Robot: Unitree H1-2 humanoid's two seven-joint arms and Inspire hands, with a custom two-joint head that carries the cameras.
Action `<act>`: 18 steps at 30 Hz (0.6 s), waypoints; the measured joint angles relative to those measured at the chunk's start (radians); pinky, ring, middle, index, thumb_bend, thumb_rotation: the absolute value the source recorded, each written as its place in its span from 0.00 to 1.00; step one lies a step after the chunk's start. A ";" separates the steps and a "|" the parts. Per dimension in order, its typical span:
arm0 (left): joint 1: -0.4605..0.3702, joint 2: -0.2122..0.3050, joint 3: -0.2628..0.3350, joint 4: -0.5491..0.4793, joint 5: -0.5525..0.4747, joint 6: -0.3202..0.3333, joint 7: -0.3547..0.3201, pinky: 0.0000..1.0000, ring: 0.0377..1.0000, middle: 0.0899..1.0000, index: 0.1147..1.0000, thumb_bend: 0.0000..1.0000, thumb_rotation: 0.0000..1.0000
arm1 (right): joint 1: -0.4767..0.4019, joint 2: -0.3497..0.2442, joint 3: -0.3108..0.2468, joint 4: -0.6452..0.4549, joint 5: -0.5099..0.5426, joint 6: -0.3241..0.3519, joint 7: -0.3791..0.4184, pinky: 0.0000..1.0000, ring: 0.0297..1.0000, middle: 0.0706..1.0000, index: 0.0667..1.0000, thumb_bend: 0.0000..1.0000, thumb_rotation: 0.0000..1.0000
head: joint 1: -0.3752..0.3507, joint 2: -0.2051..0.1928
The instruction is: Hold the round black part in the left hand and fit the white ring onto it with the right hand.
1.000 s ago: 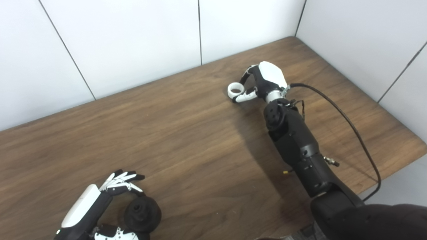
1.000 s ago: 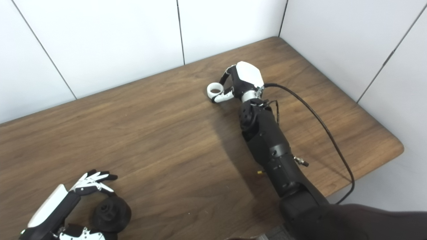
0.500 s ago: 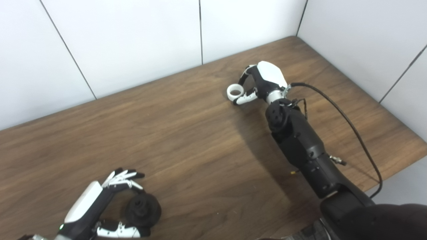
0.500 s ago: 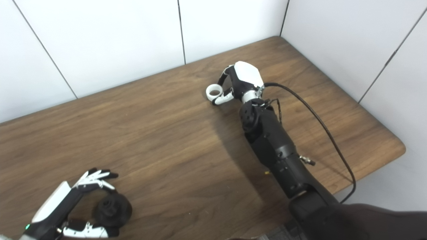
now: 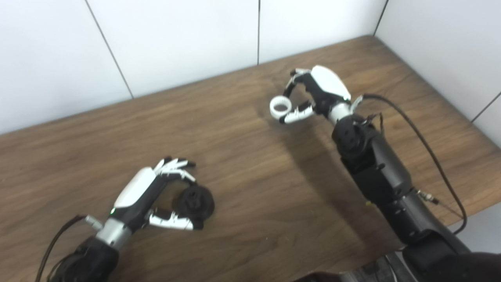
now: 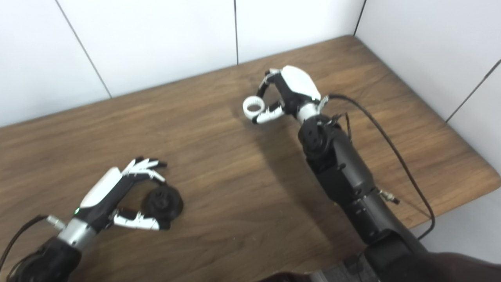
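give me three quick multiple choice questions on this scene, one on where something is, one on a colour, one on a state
1. Where is the white ring?
A. at the right hand's fingertips
B. on the black part
C. in the left hand

2. What colour is the table?
A. grey
B. brown wood
C. green

3. How are the left hand and the round black part?
A. far apart
B. hand flat on top
C. fingers and thumb around it

Answers: 1 A, the right hand pinches it; 2 B, wood grain shows; 3 C, the part sits between them.
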 measured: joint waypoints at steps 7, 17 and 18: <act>-0.045 -0.027 -0.035 0.070 0.052 -0.005 0.062 1.00 0.93 0.90 0.41 0.52 0.04 | 0.016 -0.001 0.005 -0.084 0.056 -0.002 0.014 0.68 0.92 0.88 0.44 0.51 0.14 | 0.052 0.009; -0.087 -0.069 -0.083 0.104 0.087 0.041 0.094 1.00 0.97 0.92 0.41 0.52 0.05 | 0.024 0.004 0.031 -0.197 0.123 -0.011 0.052 0.72 0.94 0.89 0.44 0.51 0.14 | 0.118 0.003; -0.090 -0.072 -0.089 0.104 0.090 0.048 0.098 1.00 0.97 0.92 0.41 0.52 0.05 | 0.024 0.005 0.036 -0.199 0.128 -0.021 0.053 0.73 0.94 0.89 0.44 0.51 0.14 | 0.129 0.002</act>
